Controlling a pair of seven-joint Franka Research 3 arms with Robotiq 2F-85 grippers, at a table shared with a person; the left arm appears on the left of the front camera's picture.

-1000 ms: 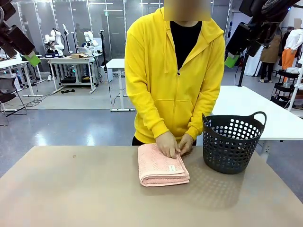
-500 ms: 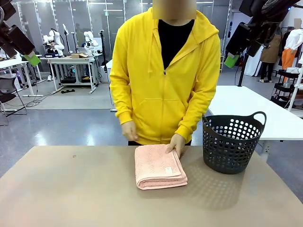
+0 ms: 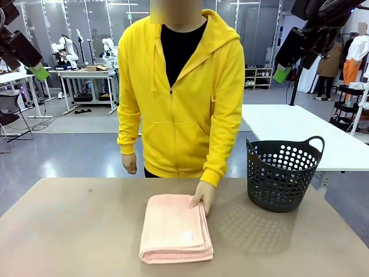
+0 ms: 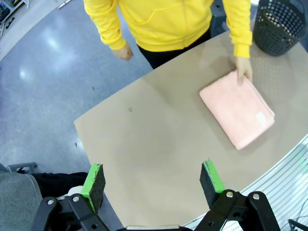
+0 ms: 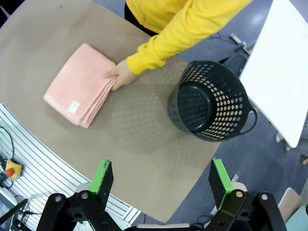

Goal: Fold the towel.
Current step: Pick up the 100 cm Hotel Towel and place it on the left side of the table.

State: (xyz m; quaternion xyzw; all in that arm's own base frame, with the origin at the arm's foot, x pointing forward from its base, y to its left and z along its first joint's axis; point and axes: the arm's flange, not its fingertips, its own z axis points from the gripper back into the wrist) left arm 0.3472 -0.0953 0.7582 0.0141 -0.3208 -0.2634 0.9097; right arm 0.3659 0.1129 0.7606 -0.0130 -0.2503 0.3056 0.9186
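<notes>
step: towel point(image 3: 176, 228) already folded, flat mid-table toward robot's edge; person's hand point(image 3: 203, 198) on its far corner, apparently handing it over
end effectors: left point(image 4: 152, 184) and right point(image 5: 162, 181) both high over table, fingers apart, empty
next: hand lets go; little folding left
basket point(image 3: 282, 173): far right, apart from towel
change: towel pushed nearer robot's edge; other hand now off towel

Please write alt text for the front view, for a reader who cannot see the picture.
A folded salmon-pink terry cloth towel lies on the tan table, and a person in a yellow hoodie rests one hand on its far right corner. A dark perforated plastic basket stands to the right of the towel, apart from it.
</notes>
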